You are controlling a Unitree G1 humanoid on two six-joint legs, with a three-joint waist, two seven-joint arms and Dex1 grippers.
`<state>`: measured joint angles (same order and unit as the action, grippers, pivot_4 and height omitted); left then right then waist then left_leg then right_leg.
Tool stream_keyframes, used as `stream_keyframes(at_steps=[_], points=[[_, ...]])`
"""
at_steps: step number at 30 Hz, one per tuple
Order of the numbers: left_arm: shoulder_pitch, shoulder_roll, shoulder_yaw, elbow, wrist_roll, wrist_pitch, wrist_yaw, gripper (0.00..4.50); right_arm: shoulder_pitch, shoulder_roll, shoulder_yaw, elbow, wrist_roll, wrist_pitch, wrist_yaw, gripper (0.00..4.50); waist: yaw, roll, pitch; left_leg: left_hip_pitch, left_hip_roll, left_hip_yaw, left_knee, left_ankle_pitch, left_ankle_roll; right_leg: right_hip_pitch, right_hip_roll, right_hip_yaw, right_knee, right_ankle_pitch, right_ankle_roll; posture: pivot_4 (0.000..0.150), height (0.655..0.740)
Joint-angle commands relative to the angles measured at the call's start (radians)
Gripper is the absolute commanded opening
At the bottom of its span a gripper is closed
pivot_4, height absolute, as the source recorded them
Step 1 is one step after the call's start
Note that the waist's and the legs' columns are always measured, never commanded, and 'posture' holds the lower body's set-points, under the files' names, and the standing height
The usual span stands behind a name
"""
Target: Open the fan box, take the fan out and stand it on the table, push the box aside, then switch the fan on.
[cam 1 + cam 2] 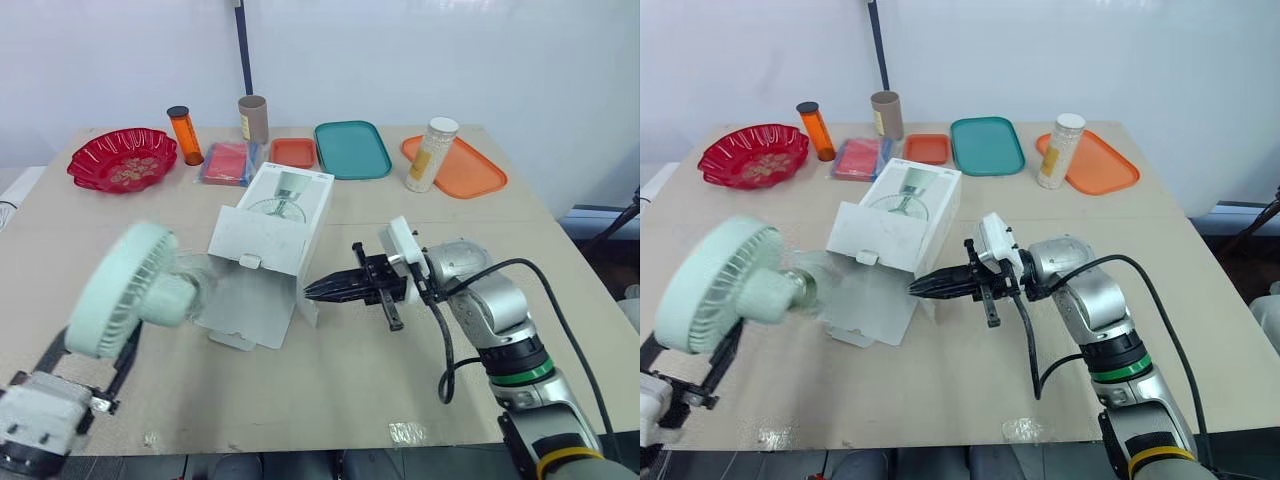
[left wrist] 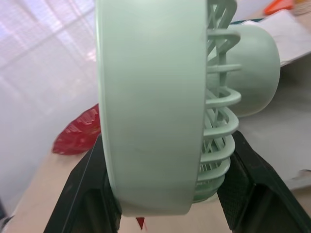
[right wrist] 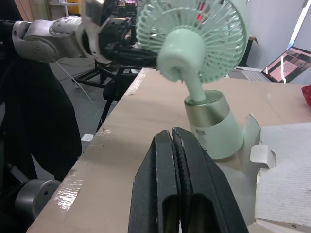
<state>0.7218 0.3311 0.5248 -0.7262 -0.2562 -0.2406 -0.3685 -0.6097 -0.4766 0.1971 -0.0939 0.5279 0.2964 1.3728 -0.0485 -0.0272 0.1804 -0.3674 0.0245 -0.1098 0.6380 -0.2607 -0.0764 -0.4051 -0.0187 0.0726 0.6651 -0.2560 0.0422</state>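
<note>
Near table [image 1: 400, 390] edge, fan [image 1: 125, 290] beside box [image 1: 275, 225]

Along the far edge of the table [image 1: 565, 275] runs a row of odds and ends: a scalloped red bowl [image 1: 122, 158] near the far-left corner, an orange bottle [image 1: 185, 135] with a black cap just right of it, then a brown cardboard tube [image 1: 253, 119] with a pink packet [image 1: 227, 161] lying on something blue in front of it. Further right lie a small orange tray [image 1: 293, 152] and, just beside it, a larger teal tray [image 1: 352, 149]. Toward the far-right corner sits a big orange tray [image 1: 472, 172] — a pale, white-capped bottle [image 1: 432, 154] stands upright at its left rim.
</note>
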Motion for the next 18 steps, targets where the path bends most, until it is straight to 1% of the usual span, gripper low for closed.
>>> stream_keyframes(at_steps=[1, 5, 11, 18], points=[[-0.016, 0.013, 0.061, -0.032, -0.032, 0.059, 0.02, 2.0, -0.026, 0.007, -0.01, -0.023, 0.017, -0.004, 0.009, 0.0, 0.0, 0.0, 0.0, 0.0, 0.0, 0.0, 0.0, 0.0, 0.0, 0.0, 0.0, 0.0, 0.0, 0.0, 0.0, 0.15, 0.74], [-0.064, 0.045, 0.097, -0.033, -0.085, 0.217, 0.056, 2.0, -0.023, 0.01, -0.01, -0.025, 0.017, -0.004, 0.009, 0.0, 0.0, 0.0, 0.0, 0.0, 0.0, 0.0, 0.0, 0.0, 0.0, 0.0, 0.0, 0.0, 0.0, 0.0, 0.0, 0.15, 0.74], [-0.181, 0.096, 0.125, -0.045, -0.086, 0.314, 0.086, 2.0, -0.012, 0.018, -0.003, -0.036, 0.009, -0.005, -0.004, 0.0, 0.001, 0.001, 0.0, 0.001, 0.0, 0.0, 0.0, 0.0, 0.0, 0.001, 0.0, 0.0, 0.0, 0.0, 0.0, 0.15, 0.74], [-0.299, 0.138, 0.181, -0.071, -0.135, 0.441, 0.118, 2.0, 0.005, 0.017, -0.002, -0.044, 0.003, -0.009, -0.012, 0.0, 0.001, 0.0, 0.0, 0.0, 0.0, 0.0, 0.0, 0.0, 0.0, 0.0, 0.0, -0.001, 0.0, 0.0, -0.001, 0.15, 0.74]])
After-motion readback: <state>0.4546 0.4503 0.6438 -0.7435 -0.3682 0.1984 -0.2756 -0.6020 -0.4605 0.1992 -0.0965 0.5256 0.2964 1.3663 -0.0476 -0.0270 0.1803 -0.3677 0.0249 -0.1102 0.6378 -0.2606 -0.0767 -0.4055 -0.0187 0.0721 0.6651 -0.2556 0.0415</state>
